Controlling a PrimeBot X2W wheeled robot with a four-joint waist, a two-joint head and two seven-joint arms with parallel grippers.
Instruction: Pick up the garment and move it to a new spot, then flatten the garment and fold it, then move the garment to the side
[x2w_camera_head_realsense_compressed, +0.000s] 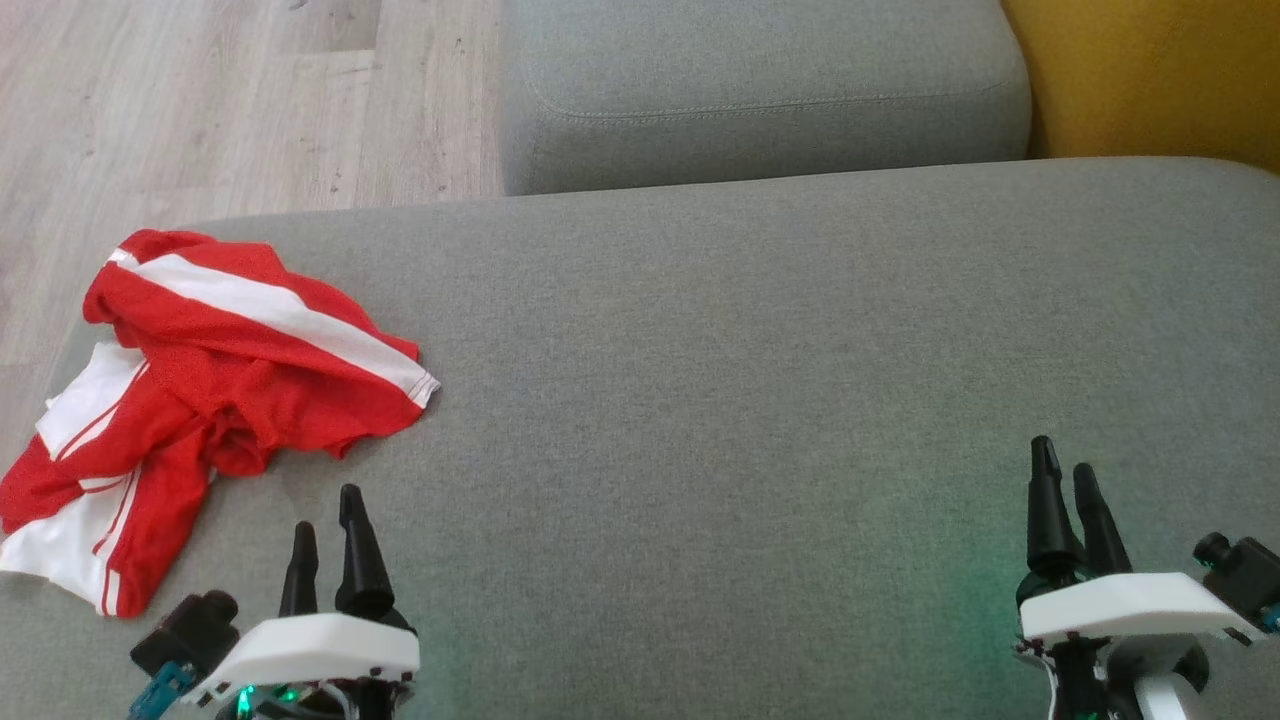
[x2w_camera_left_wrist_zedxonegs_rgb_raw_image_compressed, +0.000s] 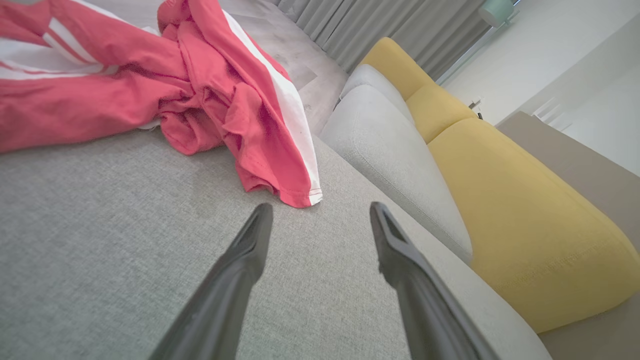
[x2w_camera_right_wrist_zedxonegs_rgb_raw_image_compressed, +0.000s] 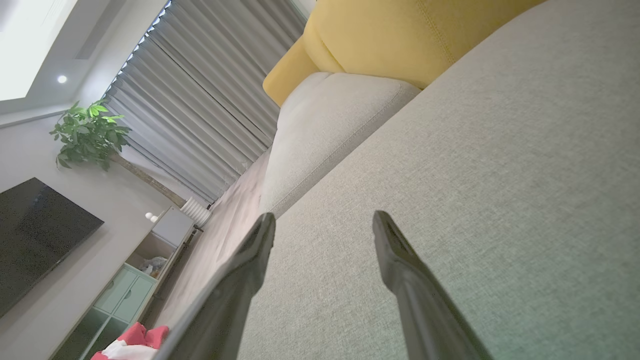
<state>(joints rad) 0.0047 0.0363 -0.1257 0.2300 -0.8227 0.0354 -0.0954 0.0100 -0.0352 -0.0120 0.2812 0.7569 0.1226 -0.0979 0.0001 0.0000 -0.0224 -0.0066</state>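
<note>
The garment (x2w_camera_head_realsense_compressed: 250, 340) lies crumpled at the left of the head view, on the grey cushion (x2w_camera_head_realsense_compressed: 750, 350). I judge it light, soft and limp. Both my left gripper (x2w_camera_head_realsense_compressed: 327, 508) and right gripper (x2w_camera_head_realsense_compressed: 1062, 454) have the fingers (x2w_camera_left_wrist_zedxonegs_rgb_raw_image_compressed: 240, 270) apart, empty. I would pinch a red fold near its white hem (x2w_camera_head_realsense_compressed: 424, 388).

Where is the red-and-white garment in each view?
Head view: garment at left on the grey seat.
Left wrist view: garment top left, beyond the left tool.
Right wrist view: garment bottom-left corner, small.
Shared landmark: yellow cushion.
</note>
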